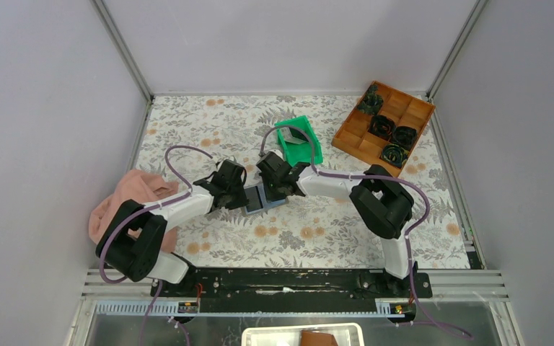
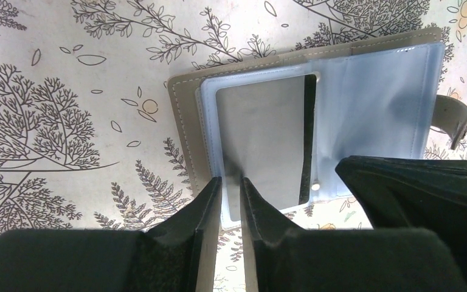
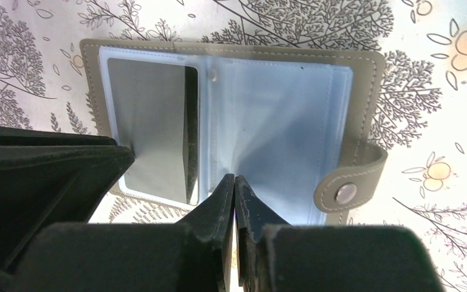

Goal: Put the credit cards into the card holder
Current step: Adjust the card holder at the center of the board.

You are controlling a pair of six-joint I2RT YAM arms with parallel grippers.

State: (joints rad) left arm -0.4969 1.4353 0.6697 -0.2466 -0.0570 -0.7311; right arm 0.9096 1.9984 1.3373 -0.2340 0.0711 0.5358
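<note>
The card holder [image 1: 257, 200] lies open on the floral table between both grippers, its grey cover [image 2: 185, 115] and blue plastic sleeves facing up. A silvery credit card [image 2: 261, 134] sits in the sleeve on the left gripper's side, also visible in the right wrist view [image 3: 149, 121]. My left gripper [image 2: 231, 182] hangs over that card's near edge. Its jaws stand a narrow gap apart with nothing between them. My right gripper [image 3: 235, 179] is shut, its tips against the blue sleeve [image 3: 280, 128] near the holder's fold. The snap strap [image 3: 349, 182] sticks out to the side.
A green bin [image 1: 299, 140] stands just behind the grippers with a flat grey thing inside. A brown compartment tray [image 1: 384, 122] holding dark objects sits at the back right. A pink cloth [image 1: 126, 198] lies by the left arm.
</note>
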